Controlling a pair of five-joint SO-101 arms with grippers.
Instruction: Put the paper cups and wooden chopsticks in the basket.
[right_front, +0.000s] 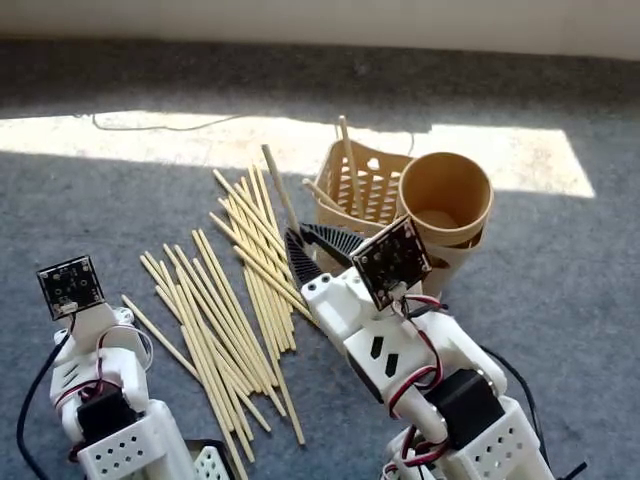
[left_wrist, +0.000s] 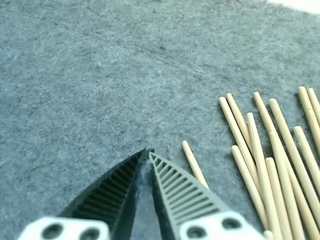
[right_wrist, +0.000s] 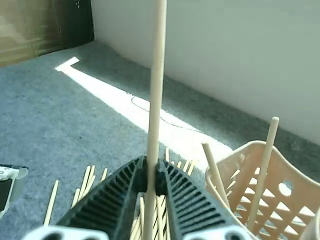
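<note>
The right end effector (right_wrist: 151, 164) is clamped on one wooden chopstick (right_wrist: 157, 75) and holds it upright, near the basket (right_front: 375, 195) at upper centre. Stacked paper cups (right_front: 445, 195) stand at the basket's right side. The left end effector (left_wrist: 148, 152) has its tips together and is empty. It is over the grey carpet (left_wrist: 75, 75), beside the loose chopsticks (right_front: 225, 310) at centre.

Floor: grey short-pile carpet (right_front: 560, 300) throughout. Far side: plain pale wall (right_front: 400, 15), meeting the carpet in a straight line. A broad, hard-edged band of sunlight (right_front: 500, 150) lies across the far carpet, running from the left edge most of the way to the right. The strip between it and the wall is in shade; the near carpet has softer, even light. A thin cable (right_front: 160, 127) loops over the lit patch, far left. Right wrist view: dark brown wooden furniture (right_wrist: 45, 22) stands where the pale wall ends; its kind is unclear.
</note>
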